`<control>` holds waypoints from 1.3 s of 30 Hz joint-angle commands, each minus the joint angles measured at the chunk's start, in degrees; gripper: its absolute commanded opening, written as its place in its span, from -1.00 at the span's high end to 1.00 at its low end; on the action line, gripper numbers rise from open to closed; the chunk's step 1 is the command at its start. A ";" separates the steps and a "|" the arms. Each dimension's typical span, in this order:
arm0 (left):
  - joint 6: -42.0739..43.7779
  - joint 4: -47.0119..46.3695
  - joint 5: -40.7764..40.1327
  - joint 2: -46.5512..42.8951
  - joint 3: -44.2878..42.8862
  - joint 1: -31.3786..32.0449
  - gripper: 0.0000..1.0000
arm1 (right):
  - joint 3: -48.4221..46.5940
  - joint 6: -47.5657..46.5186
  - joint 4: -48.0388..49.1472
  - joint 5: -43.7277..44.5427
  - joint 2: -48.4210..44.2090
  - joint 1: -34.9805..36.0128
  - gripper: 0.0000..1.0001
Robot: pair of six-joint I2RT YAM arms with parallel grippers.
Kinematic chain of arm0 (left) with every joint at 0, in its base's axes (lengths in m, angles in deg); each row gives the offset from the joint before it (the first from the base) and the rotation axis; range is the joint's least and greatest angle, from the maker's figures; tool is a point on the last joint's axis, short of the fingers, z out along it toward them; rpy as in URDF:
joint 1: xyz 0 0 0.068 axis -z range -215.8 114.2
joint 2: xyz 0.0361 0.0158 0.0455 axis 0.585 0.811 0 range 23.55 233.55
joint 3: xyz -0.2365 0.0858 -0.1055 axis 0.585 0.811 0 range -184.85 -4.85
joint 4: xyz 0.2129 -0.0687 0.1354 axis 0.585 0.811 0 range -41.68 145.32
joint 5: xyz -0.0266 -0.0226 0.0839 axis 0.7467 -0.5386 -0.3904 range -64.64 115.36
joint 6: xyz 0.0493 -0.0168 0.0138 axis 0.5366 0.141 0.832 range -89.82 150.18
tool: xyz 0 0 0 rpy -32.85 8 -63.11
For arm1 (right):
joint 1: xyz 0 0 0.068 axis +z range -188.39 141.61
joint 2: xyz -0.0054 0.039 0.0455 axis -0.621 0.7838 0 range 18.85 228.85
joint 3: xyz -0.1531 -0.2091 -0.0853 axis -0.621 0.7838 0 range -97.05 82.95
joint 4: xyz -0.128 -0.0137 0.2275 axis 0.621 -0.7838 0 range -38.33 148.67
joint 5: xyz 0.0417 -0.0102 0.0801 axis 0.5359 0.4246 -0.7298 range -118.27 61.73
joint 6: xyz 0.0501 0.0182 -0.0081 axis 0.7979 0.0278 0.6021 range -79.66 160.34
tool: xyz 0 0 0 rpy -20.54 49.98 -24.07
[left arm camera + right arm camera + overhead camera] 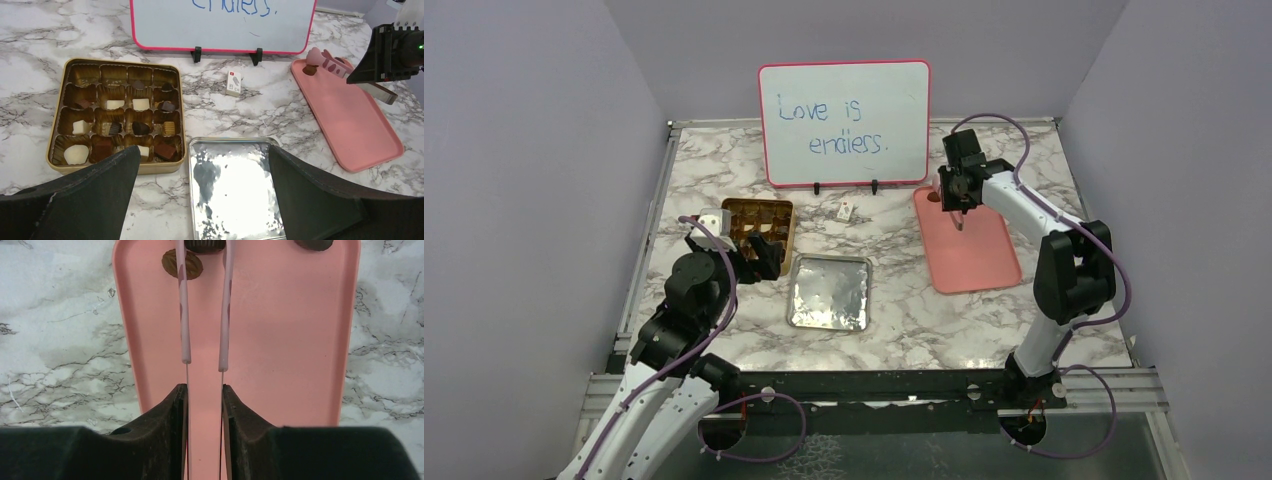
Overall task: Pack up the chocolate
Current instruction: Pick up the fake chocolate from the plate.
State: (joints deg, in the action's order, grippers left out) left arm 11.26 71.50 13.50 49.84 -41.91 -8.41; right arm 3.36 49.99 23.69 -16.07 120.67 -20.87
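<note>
Chocolate point(204, 245) — beyond jaws, between tongs point(184, 315) (on tray point(290, 340)).

Chocolate point(141, 104) mostly in tin point(120, 61); perhaps three on tray point(350, 120).

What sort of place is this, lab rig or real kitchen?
Looks like an enclosed lab test booth, not a kitchen: plain lilac walls box in a marble-pattern table, a metal frame edges it, and a hand-lettered whiteboard stands at the back.

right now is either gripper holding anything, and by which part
The right gripper holds the tongs by their bare metal arms, behind the pink-sleeved tips. The left gripper holds nothing.
</note>
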 commanded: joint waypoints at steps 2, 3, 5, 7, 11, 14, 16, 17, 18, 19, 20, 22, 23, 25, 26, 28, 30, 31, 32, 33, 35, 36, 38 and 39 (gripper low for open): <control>0.81 -1.78 0.04 -0.71 0.48 -0.06 -0.98 | -0.20 1.16 -2.54 1.64 -4.09 -0.27 0.40; 0.79 -1.74 0.14 -0.71 0.44 -0.06 -0.98 | 0.49 1.16 -2.36 1.41 -4.89 -0.25 0.40; 0.72 -1.73 0.26 -0.67 0.55 -0.06 -0.98 | 1.21 1.23 -2.79 0.87 -6.05 -0.29 0.40; 0.65 -1.75 0.18 -0.70 0.44 -0.06 -0.98 | 1.69 1.37 -3.42 0.45 -7.07 -0.24 0.40; 0.60 -1.73 0.17 -0.97 0.55 -0.06 -0.98 | 2.60 1.42 -4.12 0.01 -9.07 -0.29 0.40; 0.70 -1.82 -0.19 -1.29 0.60 -0.06 -0.98 | 3.14 1.16 -4.84 -0.92 -10.49 -0.27 0.40; 1.15 -1.98 -0.86 -1.28 0.58 -0.06 -0.98 | 3.80 0.57 -4.96 -2.59 -11.78 -0.21 0.40; 1.29 -2.00 -1.21 -1.17 0.58 -0.06 -0.98 | 4.21 0.32 -4.86 -3.48 -12.63 -0.28 0.40; 1.43 -1.95 -1.41 -1.15 0.44 -0.06 -0.98 | 4.71 0.29 -4.58 -4.45 -13.49 -0.22 0.40; 1.48 -1.96 -1.44 -1.15 0.47 -0.06 -0.98 | 5.28 0.28 -4.00 -5.74 -14.56 -0.28 0.40; 1.43 -1.92 -1.42 -1.27 0.44 -0.06 -0.98 | 6.04 0.33 -3.23 -7.08 -15.68 -0.15 0.40; 1.33 -1.97 -1.76 -1.63 0.35 -0.06 -0.98 | 7.25 0.62 -2.03 -10.19 -17.73 -0.20 0.40; 1.33 -1.92 -2.07 -1.91 0.26 -0.06 -0.98 | 7.74 0.94 -1.49 -11.38 -18.54 -0.08 0.40; 1.32 -2.00 -2.94 -2.66 0.28 -0.06 -0.98 | 8.62 1.35 -0.49 -14.12 -20.00 0.17 0.40; 1.33 -2.12 -3.37 -2.98 0.38 -0.12 -0.98 | 8.92 1.93 -0.05 -14.82 -20.46 0.48 0.40; 1.36 -2.22 -3.90 -3.50 0.44 -0.15 -0.98 | 9.26 2.82 0.82 -16.13 -20.85 1.58 0.41; 1.34 -2.17 -4.26 -3.93 0.39 -0.15 -0.98 | 9.13 3.68 1.85 -16.68 -20.88 3.65 0.41; 1.26 -2.17 -4.48 -4.22 0.33 -0.15 -0.98 | 8.87 3.97 2.30 -16.69 -20.76 5.06 0.41; 1.25 -2.17 -4.83 -4.49 0.39 -0.15 -0.98 | 8.43 4.40 2.61 -16.58 -20.54 6.34 0.41; 1.13 -2.17 -5.16 -4.82 0.35 -0.15 -0.98 | 7.83 4.85 2.71 -16.52 -20.14 7.71 0.41; 1.10 -2.09 -5.85 -5.70 0.32 -0.15 -0.98 | 6.92 5.93 3.76 -16.89 -19.25 10.43 0.41; 0.99 -2.17 -6.18 -6.24 0.34 -0.15 -0.98 | 6.57 6.51 4.76 -17.12 -18.77 12.07 0.41; 0.95 -2.29 -7.21 -7.34 0.48 -0.15 -0.98 | 5.23 7.44 6.07 -15.89 -17.35 16.01 0.41; 0.98 -2.34 -7.92 -7.80 0.53 -0.17 -0.98 | 4.13 7.79 6.47 -14.95 -16.25 17.82 0.41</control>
State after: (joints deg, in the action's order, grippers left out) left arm 12.03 70.73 9.28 44.33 -41.89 -8.43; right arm 11.51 55.22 25.13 -30.71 101.76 -8.41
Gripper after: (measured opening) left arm 0.990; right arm 0.300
